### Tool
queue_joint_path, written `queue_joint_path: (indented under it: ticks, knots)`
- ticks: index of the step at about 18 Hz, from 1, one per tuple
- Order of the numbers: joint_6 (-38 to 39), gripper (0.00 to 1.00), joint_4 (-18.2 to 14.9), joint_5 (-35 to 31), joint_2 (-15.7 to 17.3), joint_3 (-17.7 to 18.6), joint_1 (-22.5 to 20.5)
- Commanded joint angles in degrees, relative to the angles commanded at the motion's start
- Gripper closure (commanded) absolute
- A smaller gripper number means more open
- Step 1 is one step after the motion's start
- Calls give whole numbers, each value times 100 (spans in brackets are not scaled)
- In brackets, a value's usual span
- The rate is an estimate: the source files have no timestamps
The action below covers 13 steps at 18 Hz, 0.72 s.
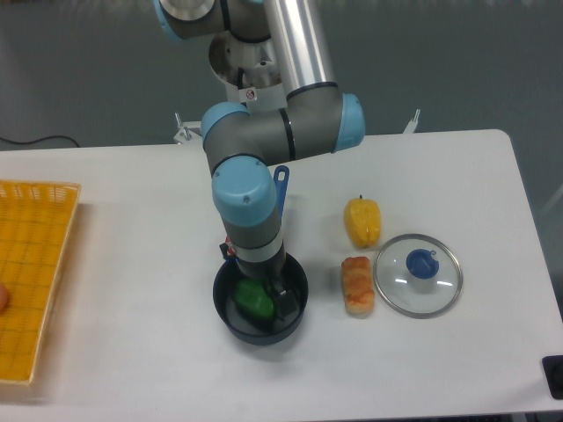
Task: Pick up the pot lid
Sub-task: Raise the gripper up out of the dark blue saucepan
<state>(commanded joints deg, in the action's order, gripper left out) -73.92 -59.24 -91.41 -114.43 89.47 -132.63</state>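
Gripper [259, 283]'s at the black pot [262, 338], fingers apart afaict. Glass pot lid [398, 288] is on the table [457, 352], right side, ungrabbed, so reach, grip & lift all tbd imo.

- Dark bowl [225, 318] under the tool [258, 278]
- Green item [254, 300] inside, below the tool
- Brown item [358, 287] near the tool
- Blue handle [281, 176] behind the tool
- Yellow crate [35, 255] well apart
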Motion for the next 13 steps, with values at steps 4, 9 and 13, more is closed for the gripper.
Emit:
queue_joint_path:
  ticks: [4, 9, 13]
  knots:
    - [70, 0, 9, 52, 0, -9, 0]
    - [123, 0, 220, 53, 9, 96, 9]
    - [132, 0, 290, -18, 149, 299, -131]
